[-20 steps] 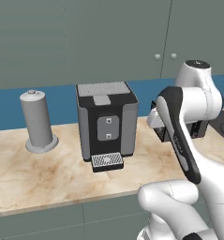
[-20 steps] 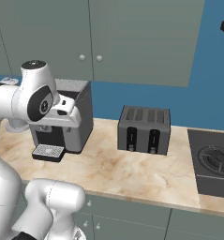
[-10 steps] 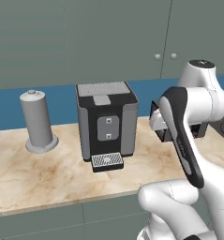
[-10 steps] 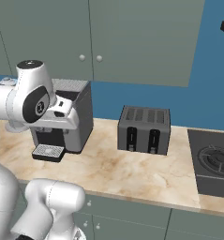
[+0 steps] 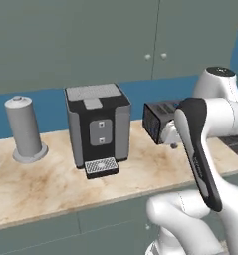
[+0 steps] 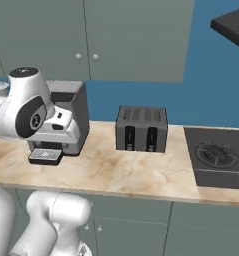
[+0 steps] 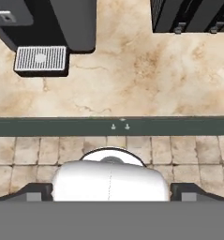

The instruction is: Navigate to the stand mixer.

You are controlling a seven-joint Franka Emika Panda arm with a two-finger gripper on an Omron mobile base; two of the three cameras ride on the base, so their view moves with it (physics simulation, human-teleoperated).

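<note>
Stand mixer: target of the drive, location undetermined; nothing on the stretch of marble counter (image 5: pixel 46 184) now facing the base matches a teal-grey column with ribbed bowl. Handling, by judgement only: such an appliance would be heavy, rigid and top-weighted, with a smooth bowl that may be loose in its seat; a hold on the column or base would be firmer, though the task asks only for an approach, not a lift. Coffee machine (image 5: pixel 97 127): boxy, black and grey, drip tray (image 5: pixel 101 167) at its foot, standing at mid-counter; not the target. Grey cylinder (image 5: pixel 24 128): tall, plain, on a round base, well apart to the left of the coffee machine; not the target. Toaster (image 6: pixel 141 129): dark, slotted, right of the coffee machine, partly behind the arm in the left base view. Cooktop (image 6: pixel 215 156): set into the counter at far right. Cabinets (image 6: pixel 133 40): grey-green, above a blue backsplash. Markings: no brand, label or legible writing on any item. Gripper: open, the finger tips being far apart in the hand view.
</note>
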